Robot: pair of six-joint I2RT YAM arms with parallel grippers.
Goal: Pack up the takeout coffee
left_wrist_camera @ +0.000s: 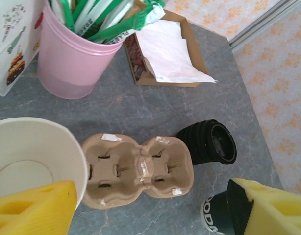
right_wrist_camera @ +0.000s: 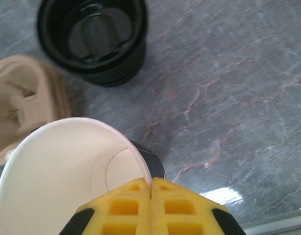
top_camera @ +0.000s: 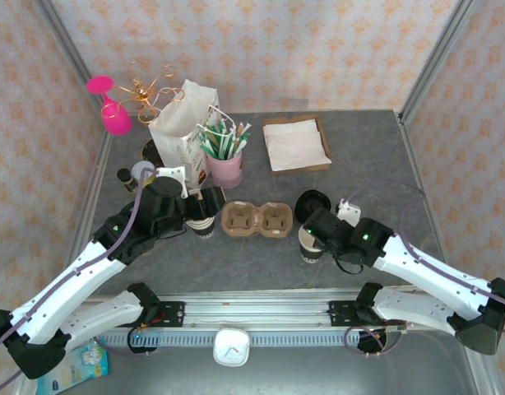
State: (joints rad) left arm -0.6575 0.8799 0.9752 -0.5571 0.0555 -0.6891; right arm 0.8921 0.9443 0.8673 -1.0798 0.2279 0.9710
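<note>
Right wrist view: right gripper (right_wrist_camera: 151, 192) jaws clenched on the rim of a lidless paper cup (right_wrist_camera: 67, 166), probably light and crushable, best held gently there. Left gripper (left_wrist_camera: 150, 196) jaws released.

Glossy white shells cover the long links of the left arm (top_camera: 71, 284) and the right arm (top_camera: 437, 276), with black housings at the joints and black bases (top_camera: 26, 350). A thin lilac-grey cable (top_camera: 104, 247) runs along each arm, and a small green light (top_camera: 368, 236) glows on each black wrist housing. The left gripper (left_wrist_camera: 150, 196) has yellow fingers (left_wrist_camera: 33, 210) moulded with pockets. The right gripper (right_wrist_camera: 150, 188) has yellow fingers moulded with square pockets.
</note>
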